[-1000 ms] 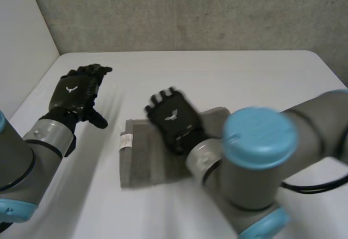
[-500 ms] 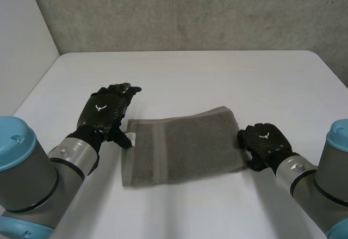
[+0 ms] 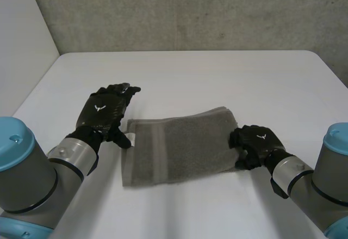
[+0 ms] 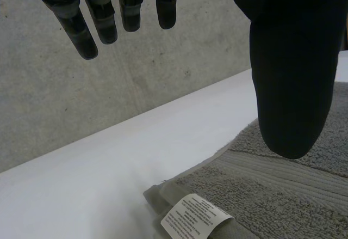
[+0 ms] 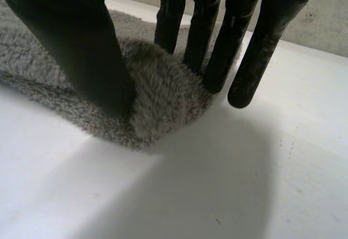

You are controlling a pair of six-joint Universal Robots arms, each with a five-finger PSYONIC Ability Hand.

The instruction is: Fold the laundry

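Label [image 4: 194,217] on towel [image 3: 179,149] corner beside left hand [image 3: 103,111], print illegible.

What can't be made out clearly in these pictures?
1. The tag: its print is too small to read in the left wrist view.
2. The towel: in the head view the right hand covers its right edge.
3. The left hand: in the head view its thumb hides a bit of the towel's left edge.
4. The towel's underside lies against the table.

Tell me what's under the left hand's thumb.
The grey towel, its white label at the corner nearby. The thumb of the left hand is held above the towel, not touching it.
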